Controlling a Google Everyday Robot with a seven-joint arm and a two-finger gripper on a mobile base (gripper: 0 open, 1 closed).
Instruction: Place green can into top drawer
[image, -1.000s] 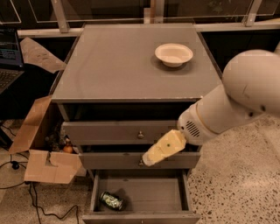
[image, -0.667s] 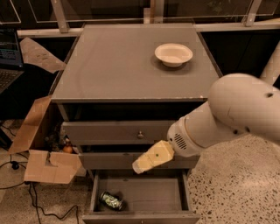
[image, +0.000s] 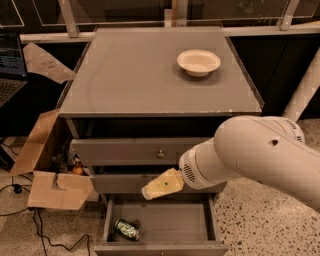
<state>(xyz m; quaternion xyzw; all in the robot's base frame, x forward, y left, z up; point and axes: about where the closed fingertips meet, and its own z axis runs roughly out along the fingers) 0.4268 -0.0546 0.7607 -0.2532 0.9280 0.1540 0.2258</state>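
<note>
Green can (image: 126, 229): lies on its side near the front left corner of the bottom drawer (image: 107, 220), below the gripper and a little to its left, untouched.
Bottom drawer: pulled well out under the gripper; the can is the only thing seen in it.
Gripper (image: 152, 190): pale yellow, now lower and further left than a second ago, in front of the middle drawer (image: 120, 183). It carries nothing visible; whether it is open or closed cannot be told.
Meaning: likely a reach down for the can, so the pick-up is not yet made.
Top drawer (image: 125, 152): above and just behind the gripper, barely out if at all, its inside hidden. It needs no opening to reach the can.
Cardboard box (image: 55, 190): far to the left, flaps open, contents unclear.
Bowl (image: 198, 62): white, far beyond the gripper on the cabinet top (image: 140, 75), looking empty.
</note>
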